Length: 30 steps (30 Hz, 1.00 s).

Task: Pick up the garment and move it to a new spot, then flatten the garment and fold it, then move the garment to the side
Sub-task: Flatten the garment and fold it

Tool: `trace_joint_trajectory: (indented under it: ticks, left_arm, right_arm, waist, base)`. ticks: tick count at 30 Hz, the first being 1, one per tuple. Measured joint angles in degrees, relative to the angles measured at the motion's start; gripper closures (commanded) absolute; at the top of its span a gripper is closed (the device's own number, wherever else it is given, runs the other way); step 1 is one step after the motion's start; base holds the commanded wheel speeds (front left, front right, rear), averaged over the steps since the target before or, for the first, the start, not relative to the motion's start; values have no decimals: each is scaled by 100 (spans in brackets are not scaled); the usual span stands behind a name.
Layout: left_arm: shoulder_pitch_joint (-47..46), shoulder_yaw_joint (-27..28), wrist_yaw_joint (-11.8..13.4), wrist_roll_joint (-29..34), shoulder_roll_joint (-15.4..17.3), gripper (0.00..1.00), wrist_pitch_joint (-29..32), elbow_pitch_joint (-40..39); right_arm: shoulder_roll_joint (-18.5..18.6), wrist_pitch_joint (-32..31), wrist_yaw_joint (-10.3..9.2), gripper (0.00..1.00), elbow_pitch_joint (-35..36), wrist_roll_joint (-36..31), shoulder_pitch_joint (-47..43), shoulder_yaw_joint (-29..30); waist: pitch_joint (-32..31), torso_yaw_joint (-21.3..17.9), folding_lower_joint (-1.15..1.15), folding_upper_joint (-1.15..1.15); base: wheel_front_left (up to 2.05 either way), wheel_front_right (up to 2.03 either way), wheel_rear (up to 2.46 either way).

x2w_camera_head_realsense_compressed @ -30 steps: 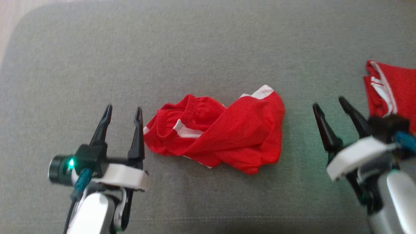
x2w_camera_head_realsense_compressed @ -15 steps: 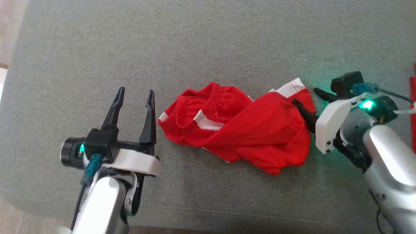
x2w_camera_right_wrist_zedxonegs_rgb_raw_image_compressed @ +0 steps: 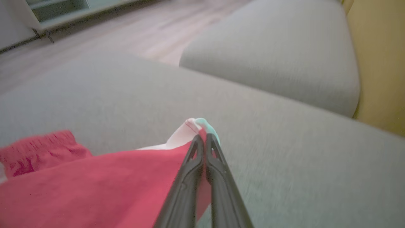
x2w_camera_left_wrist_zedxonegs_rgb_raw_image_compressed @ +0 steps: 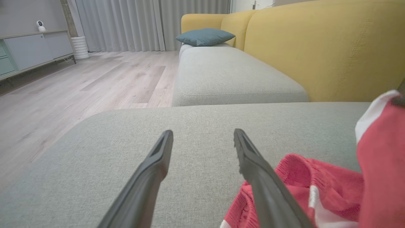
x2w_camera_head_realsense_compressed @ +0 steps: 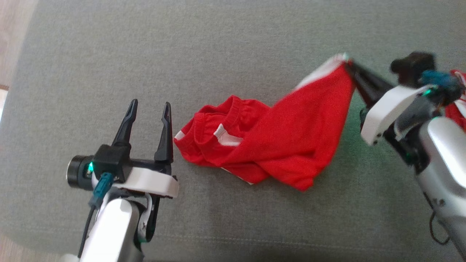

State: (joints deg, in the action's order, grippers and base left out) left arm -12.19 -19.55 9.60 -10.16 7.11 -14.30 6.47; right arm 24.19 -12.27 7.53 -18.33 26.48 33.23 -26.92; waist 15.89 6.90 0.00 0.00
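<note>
- The red garment (x2w_camera_head_realsense_compressed: 276, 145) lies crumpled on the middle of the grey cushion (x2w_camera_head_realsense_compressed: 218, 43), with most of its bulk resting on the cushion's surface.
- The right gripper (x2w_camera_head_realsense_compressed: 347, 65) is over the cushion's right side. Its two dark fingers are pressed together, pinching the garment's white-trimmed corner (x2w_camera_head_realsense_compressed: 327, 67).
- In the right wrist view the fingers meet with almost no gap, and the white hem pokes out just past their tips, clear of the cushion below.
- From that pinched corner the red cloth runs in a taut slope down to the heap in the cushion's middle. The garment hangs from the right gripper at one end and rests on the cushion at the other.
- The garment's elastic waistband (x2w_camera_head_realsense_compressed: 233, 109) and a white stripe sit at the end of the heap toward the cushion's left side.
- The left gripper (x2w_camera_head_realsense_compressed: 149, 109) hovers over the cushion's left part, fingers spread wide apart with nothing between them.
- Its inner finger is just beside the waistband end of the garment. In the left wrist view that finger overlaps the edge of the red cloth, and whether it touches cannot be told.
- A second piece of red cloth (x2w_camera_head_realsense_compressed: 458, 109) shows at the cushion's far right edge, behind the right arm.
- Beyond the cushion, the left wrist view shows a yellow backrest (x2w_camera_left_wrist_zedxonegs_rgb_raw_image_compressed: 316, 47) and a wooden floor (x2w_camera_left_wrist_zedxonegs_rgb_raw_image_compressed: 79, 85).
</note>
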Motion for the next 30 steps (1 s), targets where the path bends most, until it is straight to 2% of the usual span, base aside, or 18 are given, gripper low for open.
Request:
trace_joint_trajectory:
  ticks: [2, 7, 11, 14, 19, 23, 27, 29, 30]
  left_arm:
    - [12, 3, 1, 0, 1, 0, 0, -5]
    - [45, 30, 7, 0, 13, 0, 0, -37]
    - [235, 77, 43, 0, 30, 0, 0, -74]
    - [396, 136, 59, -1, 55, 0, 0, -75]
    - [405, 158, 82, -4, 97, 0, 0, -77]
    - [433, 162, 85, -18, 122, 0, 0, -76]
    - [571, 163, 109, -73, 134, 0, 1, -69]
    - [621, 162, 116, -78, 144, 0, 8, -58]
    - [626, 162, 127, -78, 144, 0, 9, -58]
  right_arm:
    - [0, 172, 0, 100, 140, -48, 23, 89]
    - [-1, 833, 0, 100, 989, -335, -287, 542]
    - [-15, 1047, 0, 100, 1672, -560, -1469, 667]
    - [-46, 1076, 0, 100, 1918, -648, -2526, 757]
    - [-289, 1077, 0, 100, 2050, -765, -3587, 948]
    - [-527, 1107, 0, 100, 1896, -802, -3896, 1077]
    - [-812, 1194, 0, 100, 1417, -834, -4013, 1377]
    - [-931, 1283, 0, 45, 1200, -818, -4008, 1507]
    - [-983, 1314, 0, 14, 1127, -786, -3999, 1563]
  waist:
    - [-32, -24, 0, 0]
    - [-199, -145, 0, 0]
    - [-331, -247, 0, 0]
    - [-384, -336, 0, 0]
    - [-450, -444, 0, 0]
    - [-508, -496, 0, 0]
    - [-566, -530, 0, 0]
    - [-598, -534, 0, 0]
    - [-615, -538, 0, 0]
  base:
    - [0, 0, 0]
    - [0, 0, 0]
    - [0, 0, 0]
    - [0, 0, 0]
    - [0, 0, 0]
    - [0, 0, 0]
    - [0, 0, 0]
    - [0, 0, 0]
    - [0, 0, 0]
